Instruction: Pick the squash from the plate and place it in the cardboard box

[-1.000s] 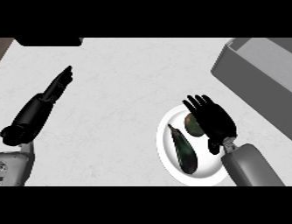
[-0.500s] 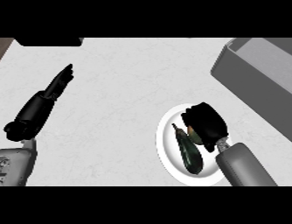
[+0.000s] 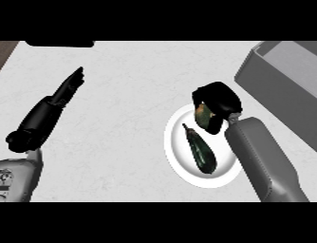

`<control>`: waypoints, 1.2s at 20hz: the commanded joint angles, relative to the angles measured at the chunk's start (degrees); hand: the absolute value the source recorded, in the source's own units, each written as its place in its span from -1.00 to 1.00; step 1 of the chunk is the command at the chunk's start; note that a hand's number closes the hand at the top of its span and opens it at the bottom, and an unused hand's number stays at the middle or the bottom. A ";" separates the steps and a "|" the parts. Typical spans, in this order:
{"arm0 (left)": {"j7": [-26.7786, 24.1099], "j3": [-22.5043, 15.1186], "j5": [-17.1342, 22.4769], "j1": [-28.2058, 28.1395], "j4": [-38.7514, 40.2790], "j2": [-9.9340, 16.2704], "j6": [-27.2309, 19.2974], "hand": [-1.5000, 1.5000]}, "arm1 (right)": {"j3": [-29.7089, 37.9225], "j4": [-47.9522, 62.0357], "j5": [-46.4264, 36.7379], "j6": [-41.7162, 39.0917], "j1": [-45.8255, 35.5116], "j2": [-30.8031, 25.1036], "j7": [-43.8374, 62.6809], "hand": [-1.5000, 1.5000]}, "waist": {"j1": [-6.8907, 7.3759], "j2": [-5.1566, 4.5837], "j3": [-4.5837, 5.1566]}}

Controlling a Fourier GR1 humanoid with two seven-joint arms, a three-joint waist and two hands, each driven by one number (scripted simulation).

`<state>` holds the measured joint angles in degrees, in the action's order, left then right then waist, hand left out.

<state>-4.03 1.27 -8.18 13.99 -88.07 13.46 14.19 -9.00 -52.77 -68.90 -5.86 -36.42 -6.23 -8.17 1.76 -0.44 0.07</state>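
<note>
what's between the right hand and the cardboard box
In the head view, only bare counter lies between the right hand, curled round the squash above the plate, and the cardboard box.

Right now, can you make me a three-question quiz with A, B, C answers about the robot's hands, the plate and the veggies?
1. Where is the long dark vegetable?
A. in the box
B. on the white plate
C. on the bare counter

2. What colour is the plate?
A. white
B. red
C. blue

3. What is the right hand doing?
A. resting flat on the counter
B. curling round a squash
C. pointing at the box

Answers:
1 B, the long dark vegetable lies on the white plate.
2 A, its rim shows white against the speckled counter.
3 B, the right hand curls round a greenish squash at the plate's upper edge; the left hand is straight-fingered at the left, and the cardboard box stands at the right.
</note>
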 commanded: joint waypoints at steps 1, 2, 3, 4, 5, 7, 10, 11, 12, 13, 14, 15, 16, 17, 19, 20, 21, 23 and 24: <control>3.85 -0.36 0.20 1.49 -2.54 -0.43 0.11 0.00 | 6.09 9.73 2.85 3.05 -10.30 2.31 -0.18 1.00 | 0.15 -0.03 -0.14; 1.09 2.20 2.93 0.49 -1.64 2.00 2.91 0.00 | 7.07 10.80 3.15 6.12 -11.44 2.18 -1.24 1.00 | 0.48 -0.16 -0.13; -1.34 -0.70 -0.29 -2.52 -0.30 -1.37 -0.19 0.00 | 7.53 11.26 3.14 6.22 -13.39 -0.44 -3.93 1.00 | 0.07 -0.11 -0.10; -3.81 0.06 -1.32 -2.27 2.33 -0.31 -0.21 0.00 | 7.84 10.88 3.39 6.57 -13.81 -0.29 -3.90 1.00 | -0.52 0.00 -0.08; -1.41 -0.74 -1.57 -1.85 -0.34 -0.86 -0.63 0.00 | 6.87 12.95 1.61 9.65 -15.61 1.13 -3.36 1.00 | -0.15 -0.01 -0.10; -3.20 0.79 -1.64 -0.80 3.02 0.18 -0.33 0.00 | 5.31 7.17 0.42 10.37 -12.56 -1.27 -4.61 1.00 | -1.40 0.27 -0.06; -1.92 5.22 2.37 1.39 4.51 3.31 2.74 0.00 | 7.96 3.53 2.98 6.16 -17.07 -2.06 -2.36 1.00 | -1.72 0.45 -0.05; -2.83 0.52 -1.87 -1.73 2.48 -1.36 -1.45 0.00 | 9.06 2.04 3.78 5.54 -16.61 -2.73 -1.38 1.00 | -1.76 0.53 -0.05; -0.44 1.78 -0.75 -0.18 1.50 -0.32 -0.80 0.00 | 8.61 -2.19 3.31 4.81 -15.12 -1.55 2.88 1.00 | -2.22 0.76 -0.05; -0.91 1.78 -0.16 -1.18 0.08 0.12 0.02 0.00 | 12.49 -1.16 5.71 6.08 -16.10 -4.96 0.97 1.00 | -2.00 0.72 -0.08; 1.60 0.52 -0.57 -0.10 -0.44 -0.87 -0.21 0.00 | 13.38 -1.16 4.78 8.01 -18.41 -3.06 6.18 1.00 | -1.83 0.71 -0.08; 1.85 1.88 0.88 -1.06 -2.35 0.34 0.78 0.00 | 16.12 -0.51 6.32 10.09 -17.13 -3.38 7.26 1.00 | -1.43 0.69 -0.11; -1.80 0.32 -2.01 -1.32 0.90 -1.10 -1.33 0.00 | 18.20 -1.47 7.57 9.60 -19.87 -2.60 10.88 1.00 | -1.99 0.57 -0.05; -0.76 0.84 -1.26 -1.92 -1.07 -0.18 -0.45 0.00 | 19.54 -0.96 7.72 9.02 -20.04 -4.73 11.75 1.00 | -1.59 0.60 -0.07; 0.91 0.77 -0.40 -1.90 -1.48 -0.97 -0.25 0.00 | 21.84 -1.21 8.15 11.93 -19.87 -4.01 15.88 1.00 | -1.44 0.58 -0.09; -0.36 1.08 -0.88 -2.18 -0.78 -0.07 0.10 0.00 | 23.10 0.04 8.65 11.81 -19.33 -8.28 12.46 1.00 | -1.43 0.38 -0.08; 1.15 1.10 -0.41 -2.84 -3.06 -0.34 -0.04 0.00 | 24.01 -0.57 8.54 10.99 -21.12 -8.66 15.96 1.00 | -1.26 0.54 -0.08; 0.08 1.81 -0.93 0.12 0.41 0.30 0.05 0.00 | 26.55 2.26 10.05 12.47 -21.48 -11.24 14.36 1.00 | -1.37 0.23 -0.08; -0.23 1.36 -0.90 0.04 0.97 -0.41 -0.01 0.00 | 26.93 5.18 8.78 13.57 -23.85 -11.61 16.90 1.00 | -0.96 0.10 -0.07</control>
<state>-4.13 2.39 -9.11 13.16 -88.01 12.98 13.92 14.26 -51.14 -60.47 5.69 -57.31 -14.69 5.37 0.37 -0.10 0.00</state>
